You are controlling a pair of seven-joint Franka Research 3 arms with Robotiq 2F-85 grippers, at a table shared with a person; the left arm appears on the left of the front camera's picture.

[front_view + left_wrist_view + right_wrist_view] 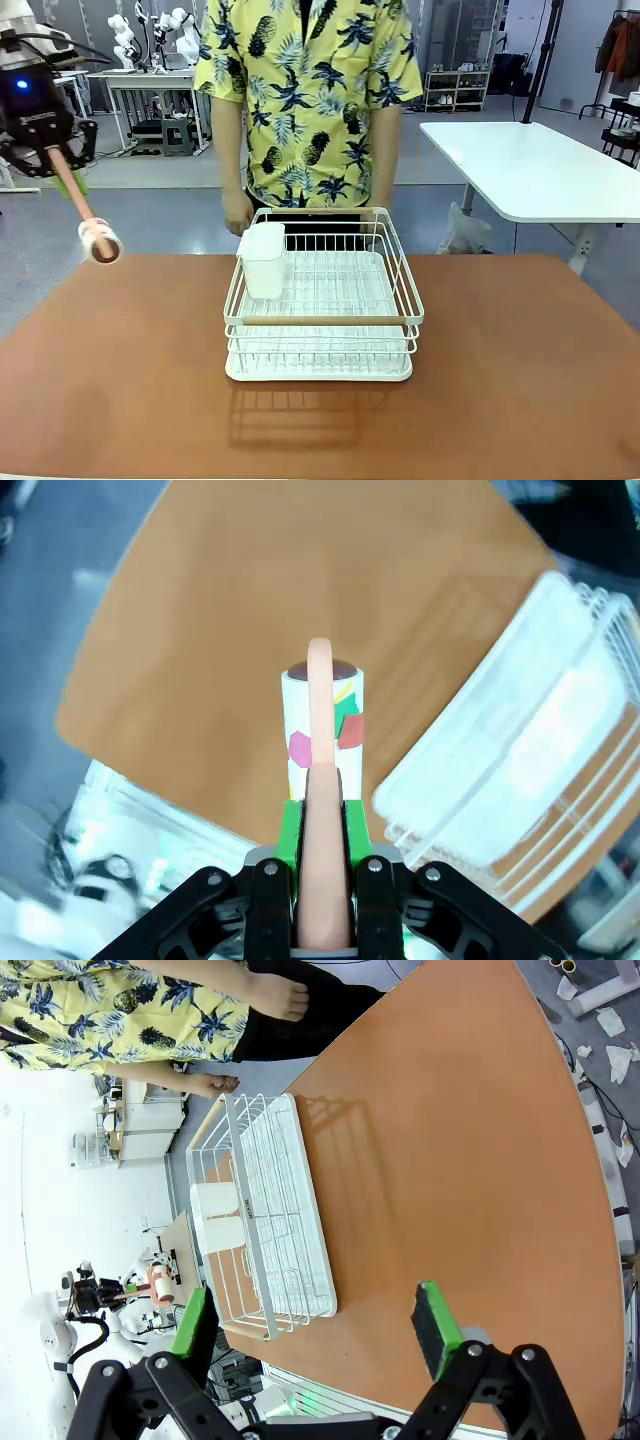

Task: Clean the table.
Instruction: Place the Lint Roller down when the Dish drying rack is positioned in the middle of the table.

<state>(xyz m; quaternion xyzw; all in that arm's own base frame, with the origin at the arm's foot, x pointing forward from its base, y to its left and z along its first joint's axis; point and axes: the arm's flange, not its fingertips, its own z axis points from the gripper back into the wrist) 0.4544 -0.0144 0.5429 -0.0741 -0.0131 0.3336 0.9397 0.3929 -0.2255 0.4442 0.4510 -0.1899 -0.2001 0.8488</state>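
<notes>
Our left gripper (322, 855) clamps the peach-handled white lint roller (99, 241), angled down-right above the reddish-brown wooden table (120, 400)'s left corner. Our right gripper (315, 1335) hangs wide, empty.

No words, brand names, numbers or signs can be read anywhere in these views. The white roller (322, 725) carries pink, green, red and yellow patches on its sleeve, but these are plain colour shapes, not letters. A small dark mark sits on the middle bar of the white wire rack (262, 1230) in the right wrist view; it is too small and blurred to make out as text. The yellow shirt (308, 95) of the person at the far side bears a printed pattern of pineapples and leaves, with no lettering on it.
</notes>
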